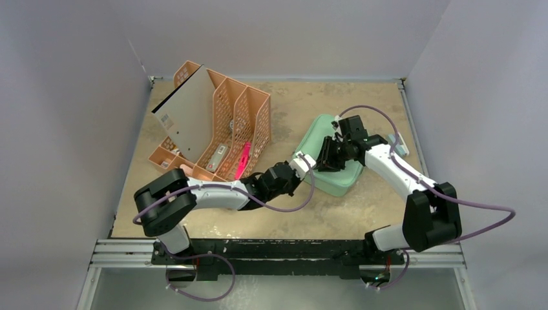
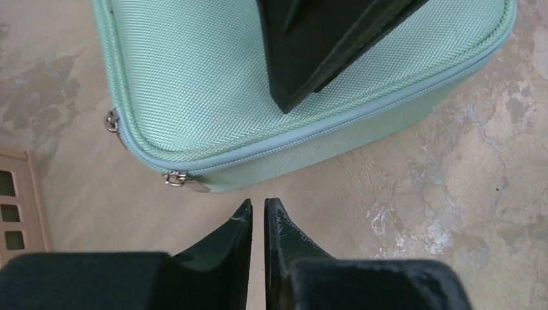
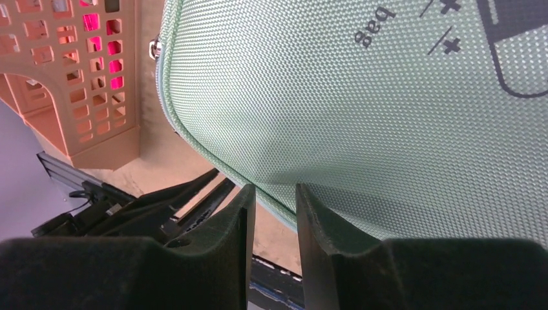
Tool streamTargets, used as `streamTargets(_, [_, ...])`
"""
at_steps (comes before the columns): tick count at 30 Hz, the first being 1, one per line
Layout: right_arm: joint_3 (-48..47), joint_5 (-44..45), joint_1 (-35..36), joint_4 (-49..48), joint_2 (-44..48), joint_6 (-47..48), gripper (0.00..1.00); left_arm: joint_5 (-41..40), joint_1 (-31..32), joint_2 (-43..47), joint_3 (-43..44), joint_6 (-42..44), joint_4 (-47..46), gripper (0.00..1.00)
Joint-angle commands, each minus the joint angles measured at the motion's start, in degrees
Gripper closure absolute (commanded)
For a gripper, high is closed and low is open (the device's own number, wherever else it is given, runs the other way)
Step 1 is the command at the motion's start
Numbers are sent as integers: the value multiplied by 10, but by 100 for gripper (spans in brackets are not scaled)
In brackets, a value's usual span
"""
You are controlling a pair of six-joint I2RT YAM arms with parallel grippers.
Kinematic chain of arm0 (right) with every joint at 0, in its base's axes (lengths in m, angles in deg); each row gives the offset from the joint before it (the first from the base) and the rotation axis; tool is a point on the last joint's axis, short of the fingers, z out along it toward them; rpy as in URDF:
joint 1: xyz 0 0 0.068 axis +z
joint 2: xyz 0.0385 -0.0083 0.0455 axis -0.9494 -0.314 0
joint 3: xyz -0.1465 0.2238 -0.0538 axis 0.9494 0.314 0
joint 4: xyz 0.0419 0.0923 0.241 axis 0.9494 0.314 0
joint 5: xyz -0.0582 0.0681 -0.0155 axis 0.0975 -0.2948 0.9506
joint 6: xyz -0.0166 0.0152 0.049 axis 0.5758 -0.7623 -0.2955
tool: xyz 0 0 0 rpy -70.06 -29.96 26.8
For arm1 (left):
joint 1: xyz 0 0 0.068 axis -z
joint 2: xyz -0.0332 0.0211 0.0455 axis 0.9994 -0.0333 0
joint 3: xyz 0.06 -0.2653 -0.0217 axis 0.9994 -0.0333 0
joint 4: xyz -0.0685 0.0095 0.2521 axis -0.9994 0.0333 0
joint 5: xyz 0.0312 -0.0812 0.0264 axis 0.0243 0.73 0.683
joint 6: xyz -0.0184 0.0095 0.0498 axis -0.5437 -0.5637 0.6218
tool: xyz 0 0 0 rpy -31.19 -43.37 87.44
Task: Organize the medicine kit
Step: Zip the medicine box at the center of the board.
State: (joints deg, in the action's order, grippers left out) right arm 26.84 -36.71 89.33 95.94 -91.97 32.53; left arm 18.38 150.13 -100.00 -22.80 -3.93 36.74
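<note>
The mint-green medicine kit [image 1: 333, 169] lies closed on the table right of centre. In the left wrist view its lid [image 2: 213, 71] is down, with two zipper pulls [image 2: 174, 179] at the near corner. My left gripper [image 2: 258, 203] is shut and empty, its tips a short way in front of that corner. My right gripper [image 3: 276, 190] is open, its fingertips over the kit's near rim [image 3: 213, 161] with nothing clearly between them. One right finger [image 2: 316, 45] rests on the lid.
An orange mesh file rack [image 1: 255, 119] stands at the back left, holding a grey board [image 1: 190, 119] and a pink item [image 1: 243, 160]. A rack corner [image 2: 19, 200] sits left of my left gripper. A small pale object [image 1: 400, 143] lies beyond the kit's right side.
</note>
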Motion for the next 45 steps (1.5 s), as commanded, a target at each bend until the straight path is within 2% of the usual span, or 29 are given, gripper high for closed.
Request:
streamTargets(1, [17, 56, -1, 70, 6, 5, 68, -16, -11, 48, -4, -20, 13, 80])
streamTargets(4, [44, 76, -6, 78, 26, -16, 68, -2, -28, 57, 2, -5, 37, 64])
streamTargets(8, [35, 102, -32, 112, 26, 8, 67, 31, -48, 61, 4, 30, 65, 60])
streamTargets(20, [14, 176, -130, 187, 56, 68, 66, 107, -69, 68, 2, 32, 46, 52])
streamTargets(27, [-19, 186, -144, 203, 56, 69, 66, 66, -70, 26, 32, 54, 36, 50])
streamTargets(34, [-32, 118, -144, 172, 66, 71, 66, 162, -70, 20, 24, 49, -1, 45])
streamTargets(38, [-23, 97, -144, 146, 68, 70, 66, 197, -70, 21, 22, 11, 2, 44])
streamTargets(41, [-16, 88, -144, 137, 64, 67, 66, 194, -64, 14, 19, -16, -15, 44])
streamTargets(45, [-10, 84, -144, 129, 65, 63, 66, 139, -43, -11, 38, -18, -14, 44])
